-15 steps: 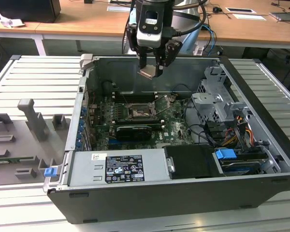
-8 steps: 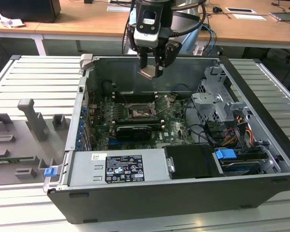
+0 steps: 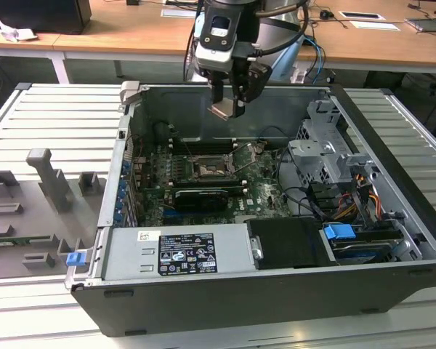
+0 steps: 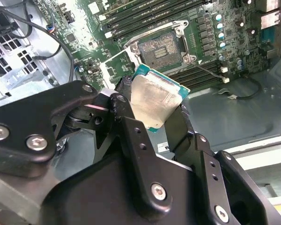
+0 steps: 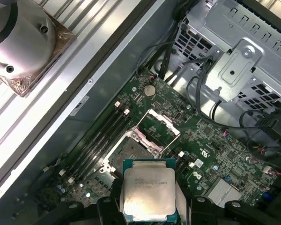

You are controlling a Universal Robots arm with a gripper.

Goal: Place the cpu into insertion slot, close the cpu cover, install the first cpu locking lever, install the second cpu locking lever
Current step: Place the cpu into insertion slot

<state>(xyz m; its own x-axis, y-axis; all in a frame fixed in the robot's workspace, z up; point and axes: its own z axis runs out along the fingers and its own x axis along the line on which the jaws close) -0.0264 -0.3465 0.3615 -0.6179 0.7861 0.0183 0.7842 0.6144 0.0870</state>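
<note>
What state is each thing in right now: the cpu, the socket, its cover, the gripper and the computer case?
cpu: clamped between the fingers, held in the air, not seated.
insertion slot: empty and uncovered.
cpu cover: swung up, open.
gripper: shut on the cpu.
computer case: lying flat, side open, insides exposed.

Black tower computer case [image 3: 276, 309] lies open on a grey slatted metal table [image 3: 51, 120], silver power supply box [image 3: 232, 251] along its near wall and a perforated grey drive cage [image 3: 327, 156] on the exterior view's right. Inside there's a green circuit board [image 3: 265, 193] with a long black rectangular card [image 3: 198, 198] on it, plus long narrow black memory slots [image 3: 196, 145] further back.
</note>
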